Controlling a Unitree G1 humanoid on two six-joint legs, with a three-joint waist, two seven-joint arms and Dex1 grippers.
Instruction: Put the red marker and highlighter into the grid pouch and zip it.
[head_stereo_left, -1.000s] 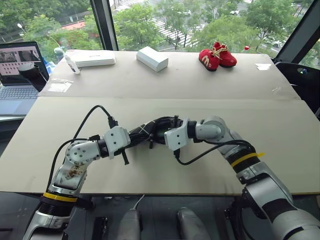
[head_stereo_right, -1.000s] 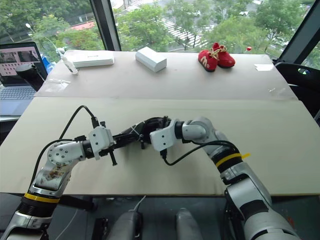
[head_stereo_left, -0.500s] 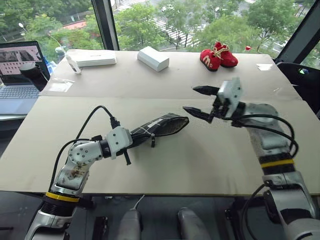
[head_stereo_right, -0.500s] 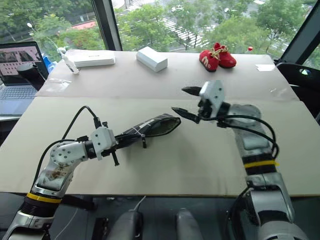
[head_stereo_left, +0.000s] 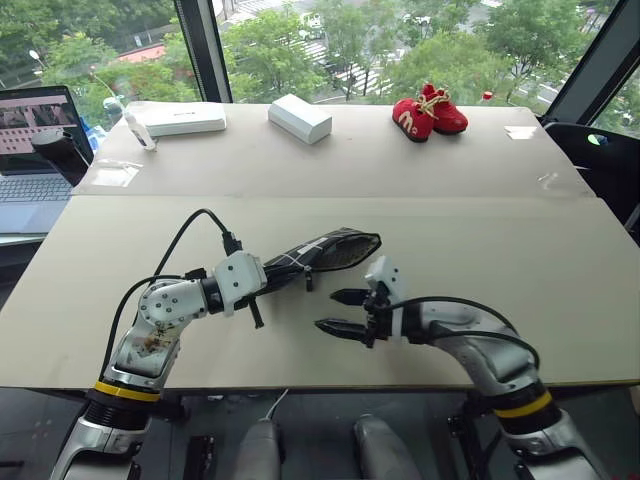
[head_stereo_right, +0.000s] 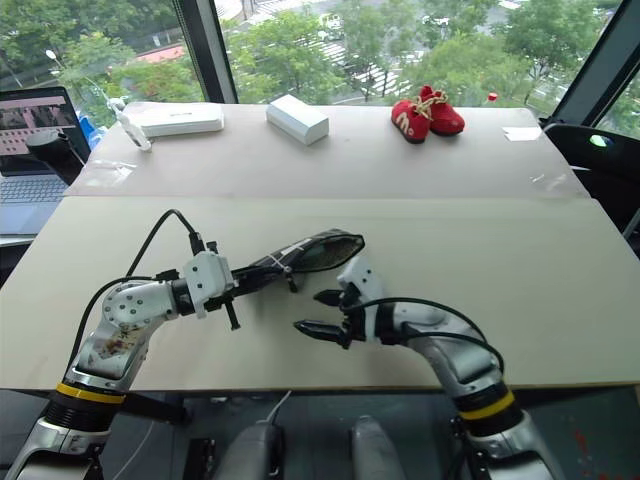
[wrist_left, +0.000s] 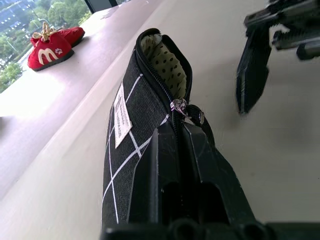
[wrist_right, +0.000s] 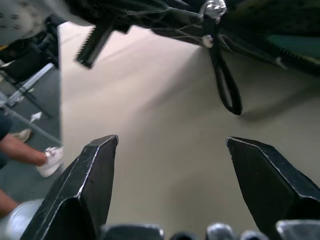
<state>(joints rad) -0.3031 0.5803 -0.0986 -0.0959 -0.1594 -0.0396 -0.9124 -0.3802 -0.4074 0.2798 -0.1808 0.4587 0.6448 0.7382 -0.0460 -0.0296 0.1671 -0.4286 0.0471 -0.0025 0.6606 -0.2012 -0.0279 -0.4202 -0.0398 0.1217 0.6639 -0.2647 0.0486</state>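
The right gripper (head_stereo_left: 342, 312) has dropped from its raised position half a second ago to just above the beige table (head_stereo_left: 500, 240), near the front edge, its two black fingers spread wide and holding nothing, pointing toward the robot's left. The left gripper (head_stereo_left: 285, 272) has stayed where it was, its fingers pressed together on one end of the flat black fabric grid pouch (head_stereo_left: 330, 251) with white grid lines. The pouch juts out from that grip above the table, its far end gaping open. The left wrist view shows a pale dotted lining inside the open mouth, a small white label (wrist_left: 120, 121) on the side, and the metal zipper slider (wrist_left: 178, 106) sitting just ahead of the fingertips. In the right wrist view, the black zipper pull cord (wrist_right: 223, 80) hangs down in a loop beyond the spread fingers. The open right gripper sits just below and beside the pouch's open end, not touching it. At the table's far edge sit a pair of small red shoes (head_stereo_left: 429, 111) and two white boxes (head_stereo_left: 301, 117). An open laptop (head_stereo_left: 38, 150) stands off the table's left side.
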